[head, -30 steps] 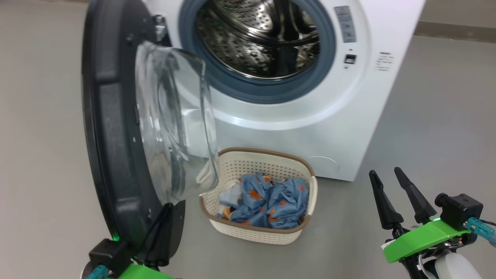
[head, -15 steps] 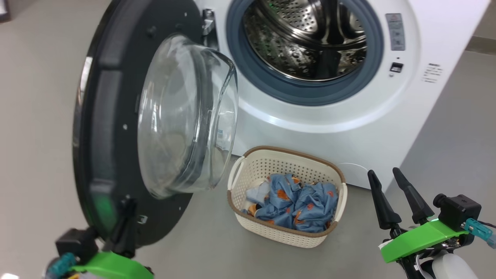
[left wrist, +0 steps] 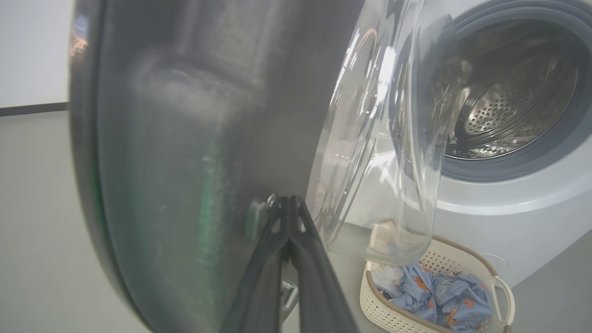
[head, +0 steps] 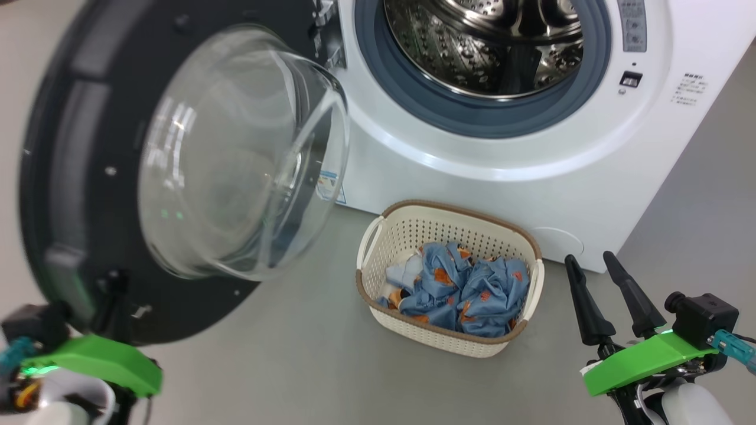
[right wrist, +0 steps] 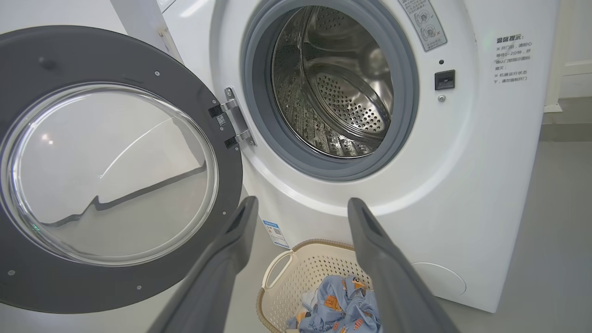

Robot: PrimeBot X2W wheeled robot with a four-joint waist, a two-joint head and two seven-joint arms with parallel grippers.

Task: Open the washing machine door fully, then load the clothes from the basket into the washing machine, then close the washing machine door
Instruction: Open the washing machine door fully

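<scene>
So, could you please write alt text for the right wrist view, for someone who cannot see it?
A white washing machine stands with its round black door swung open to the left, baring an empty steel drum. The right hand rises open in the foreground, and between its dark fingers sits a cream basket holding blue clothes.

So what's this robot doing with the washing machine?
It is opening the white front-loading washing machine. Its left gripper, fingers shut, rests against the inner face of the large round black door with the glass bowl window, which stands wide open. The right gripper hangs open and empty near the cream perforated plastic basket, where the light-blue printed clothes lie. The steel drum looks empty.
</scene>
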